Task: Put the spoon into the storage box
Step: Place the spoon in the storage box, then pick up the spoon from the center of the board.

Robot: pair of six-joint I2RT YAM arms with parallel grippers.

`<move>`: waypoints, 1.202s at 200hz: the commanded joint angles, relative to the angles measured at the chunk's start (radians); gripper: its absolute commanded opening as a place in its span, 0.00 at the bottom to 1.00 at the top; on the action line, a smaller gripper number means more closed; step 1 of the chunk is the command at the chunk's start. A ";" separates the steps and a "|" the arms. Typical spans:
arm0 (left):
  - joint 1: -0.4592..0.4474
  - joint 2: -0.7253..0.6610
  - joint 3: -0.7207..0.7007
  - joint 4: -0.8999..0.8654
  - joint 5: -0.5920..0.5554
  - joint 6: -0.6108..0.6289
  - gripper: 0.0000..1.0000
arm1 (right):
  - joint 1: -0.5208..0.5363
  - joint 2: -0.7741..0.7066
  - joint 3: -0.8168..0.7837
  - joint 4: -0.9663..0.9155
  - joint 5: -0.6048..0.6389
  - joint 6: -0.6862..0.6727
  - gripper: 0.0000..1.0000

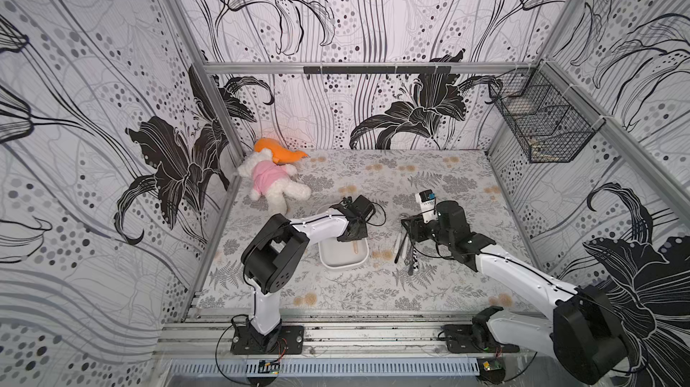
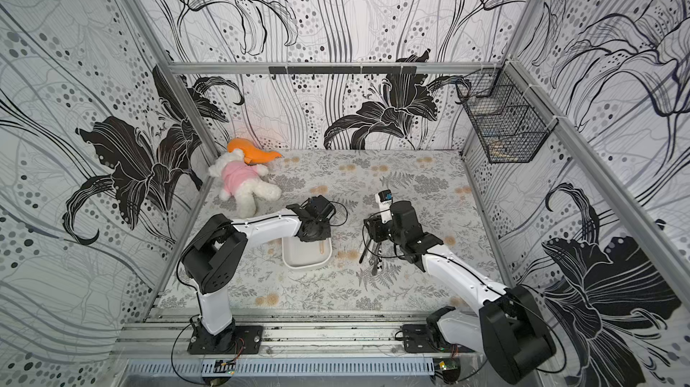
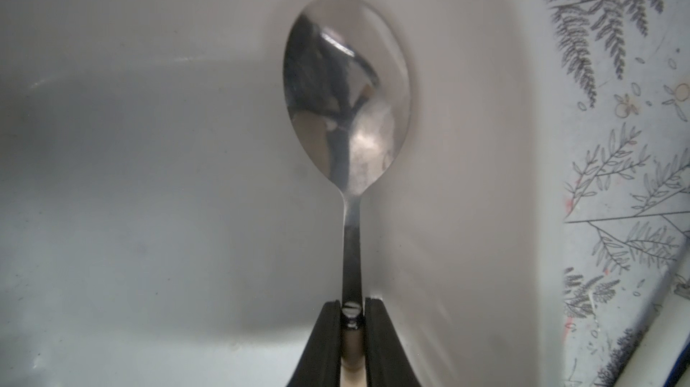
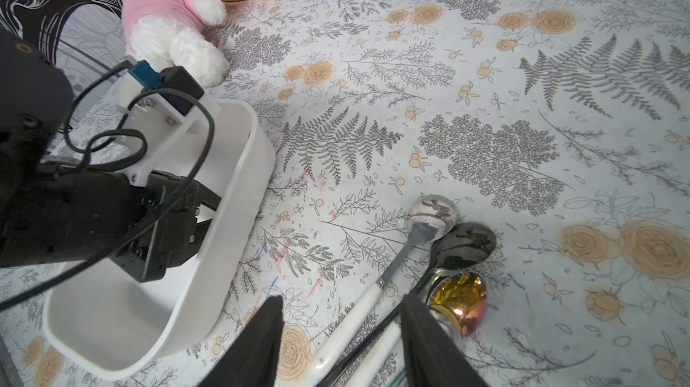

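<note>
- Here the left gripper (image 3: 351, 305) flanks the spoon (image 3: 347, 97) handle inside the white box (image 3: 149, 179); pinching or released, I cannot tell.
- The right gripper (image 4: 341, 314) gapes above loose spoons (image 4: 465, 241).

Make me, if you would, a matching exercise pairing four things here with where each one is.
1. tan-handled spoon
2. plush toy
3. wire basket
4. gold spoon

A. hanging on the side wall
B. in the white storage box
C. beside the black spoon
D. lying in the far corner

Pairs: 1-B, 2-D, 3-A, 4-C.
</note>
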 commanded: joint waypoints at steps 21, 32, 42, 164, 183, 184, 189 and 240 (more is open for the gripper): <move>0.004 -0.057 -0.014 0.026 -0.007 -0.004 0.41 | -0.003 -0.009 0.017 -0.033 0.042 0.008 0.55; 0.005 -0.076 -0.016 0.023 -0.009 -0.001 0.43 | -0.003 -0.010 0.018 -0.042 0.051 0.013 0.55; 0.004 -0.098 -0.015 0.018 -0.013 0.002 0.44 | -0.003 -0.011 0.023 -0.056 0.063 0.022 0.55; 0.015 -0.614 -0.232 0.107 -0.189 0.058 0.55 | 0.016 0.135 0.071 -0.477 0.080 0.266 0.42; 0.016 -0.612 -0.247 0.111 -0.183 0.057 0.55 | 0.037 0.159 0.058 -0.476 0.076 0.285 0.41; 0.016 -0.611 -0.247 0.111 -0.183 0.056 0.55 | 0.039 0.160 0.058 -0.476 0.075 0.287 0.42; 0.015 -0.610 -0.249 0.112 -0.181 0.057 0.55 | 0.044 0.166 0.057 -0.475 0.071 0.290 0.41; 0.017 -0.601 -0.258 0.122 -0.177 0.065 0.55 | 0.081 0.218 0.067 -0.518 0.125 0.310 0.37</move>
